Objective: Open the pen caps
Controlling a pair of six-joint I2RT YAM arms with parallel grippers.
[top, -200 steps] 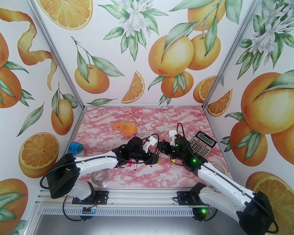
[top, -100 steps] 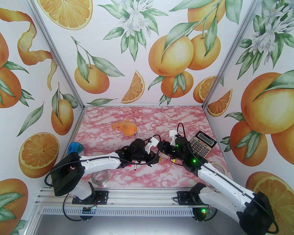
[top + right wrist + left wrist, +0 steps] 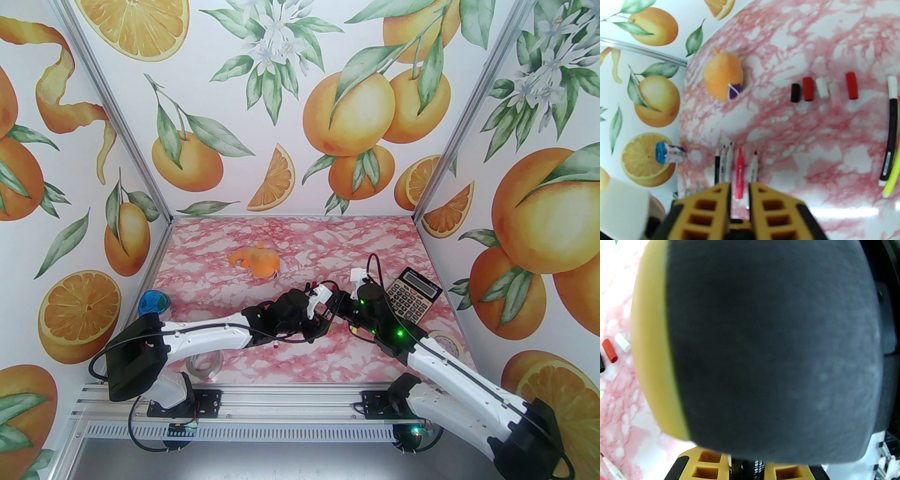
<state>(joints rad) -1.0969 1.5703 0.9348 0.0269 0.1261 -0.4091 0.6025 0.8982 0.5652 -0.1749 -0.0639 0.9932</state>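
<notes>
Progress: roughly two-thirds done, by judgement.
- Five pens [image 3: 740, 173] are laid side by side on the table [image 3: 290, 234], tips bared.
- A black pen [image 3: 891, 131] is seen well to their right with a white cap [image 3: 892, 86] on its end, so it is left to do. A yellow pen [image 3: 893, 178] lies touching it; its cap state cannot be told.
- Five loose caps [image 3: 808, 89] are set in a row further back: black, red, white, a pale blurred one, red.
- Step in hand: the left gripper [image 3: 745, 465] is closed on a held pen [image 3: 748, 471], a dark lettered barrel. The right gripper [image 3: 739, 187] is drawn almost shut just opposite; what it pinches cannot be made out. A pull-apart is judged to be next.

Surroundings:
- A calculator [image 3: 412, 293] lies just beside the right arm.
- A plush toy [image 3: 257, 262] sits further back, well apart.
- A tape roll [image 3: 205, 363] lies under the left arm.
- A blue-topped thing [image 3: 153, 302] sits at the left wall.

Obstruction: the black and yellow pens lie beneath the right arm.
</notes>
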